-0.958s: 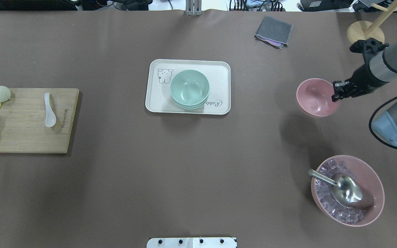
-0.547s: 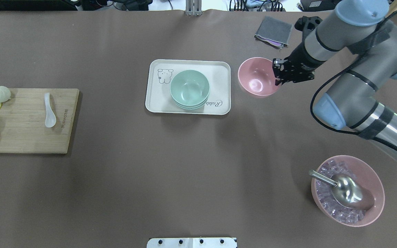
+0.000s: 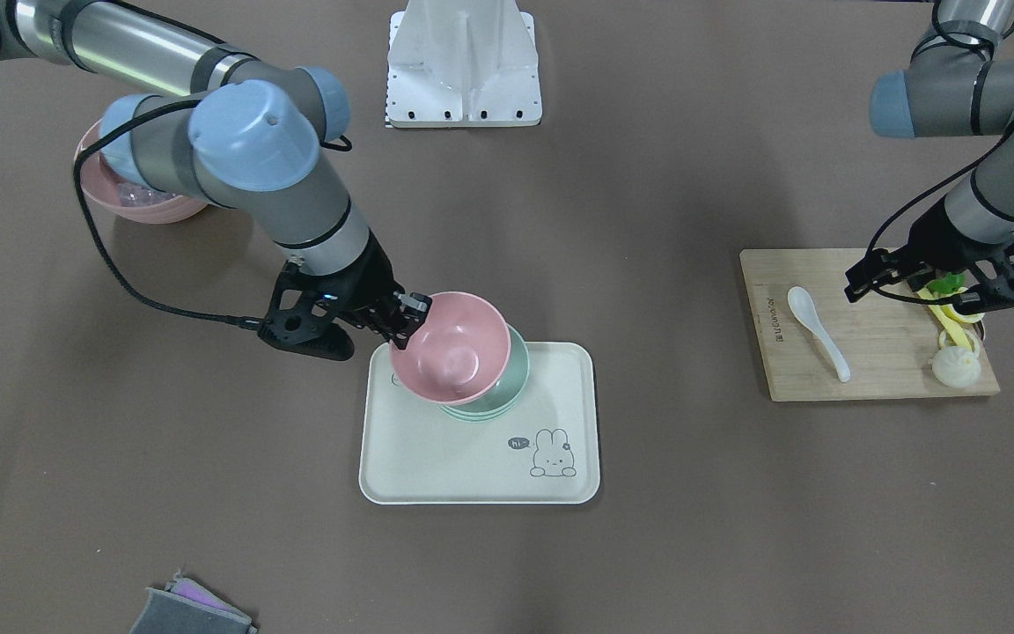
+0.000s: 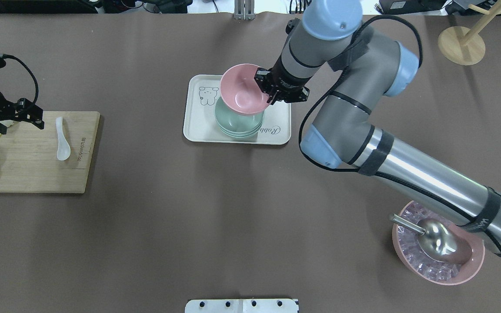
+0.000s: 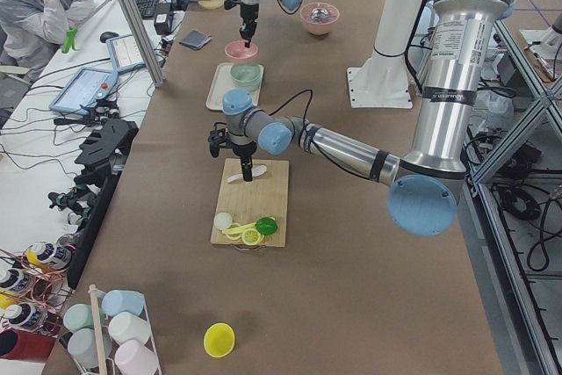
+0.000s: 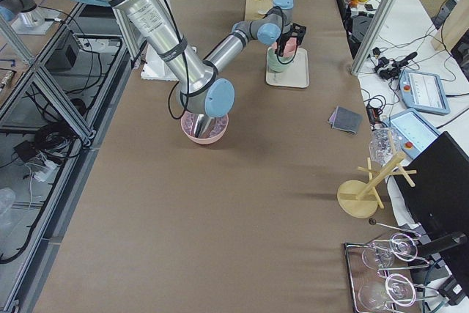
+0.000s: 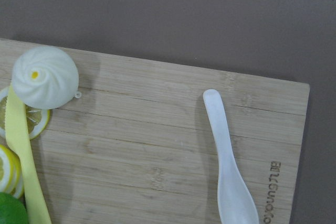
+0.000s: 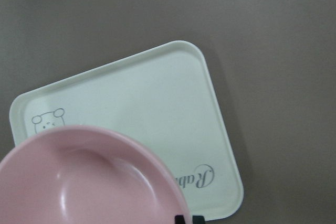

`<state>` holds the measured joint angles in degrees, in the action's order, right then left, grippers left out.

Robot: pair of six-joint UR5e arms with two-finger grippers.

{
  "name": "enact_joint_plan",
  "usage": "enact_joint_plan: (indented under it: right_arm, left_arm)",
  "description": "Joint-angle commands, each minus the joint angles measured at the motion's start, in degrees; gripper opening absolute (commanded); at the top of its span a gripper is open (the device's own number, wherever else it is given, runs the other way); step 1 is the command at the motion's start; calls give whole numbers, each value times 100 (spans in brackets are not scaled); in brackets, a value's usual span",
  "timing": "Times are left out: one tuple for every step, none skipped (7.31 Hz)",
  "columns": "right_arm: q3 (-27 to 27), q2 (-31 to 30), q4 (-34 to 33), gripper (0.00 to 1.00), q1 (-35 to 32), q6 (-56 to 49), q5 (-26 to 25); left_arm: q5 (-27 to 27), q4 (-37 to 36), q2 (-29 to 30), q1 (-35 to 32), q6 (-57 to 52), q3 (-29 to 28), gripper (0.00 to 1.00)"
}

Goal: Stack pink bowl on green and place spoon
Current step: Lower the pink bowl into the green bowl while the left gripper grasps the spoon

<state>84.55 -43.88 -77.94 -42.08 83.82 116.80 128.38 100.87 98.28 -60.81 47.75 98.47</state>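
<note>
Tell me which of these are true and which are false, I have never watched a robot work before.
1. The right gripper grips the pink bowl by its rim. True.
2. The pink bowl sits nested level in the green bowls. False: it is held tilted over them.
3. The white spoon lies on the cutting board. True.
4. The left gripper holds the spoon. False: it is open over the board, and the spoon lies free beside it.
5. The green bowls stand on the bare table. False: they stand on the tray.
</note>
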Motion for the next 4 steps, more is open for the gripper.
enact_joint_plan:
  right_arm:
    - [-455, 335, 112, 0, 278, 178, -281]
    - [-501, 327, 208, 0, 331, 187, -385]
    - [-501, 310, 209, 0, 349, 205, -386]
    - [-493, 310, 209, 0, 349, 196, -386]
  left_arm:
    - [3, 29, 113, 34, 136, -178, 98]
    - [3, 20, 296, 42, 294, -405, 98]
    - [3, 29, 454, 69, 409, -720, 98]
    - [3, 29, 508, 217, 497, -880, 97]
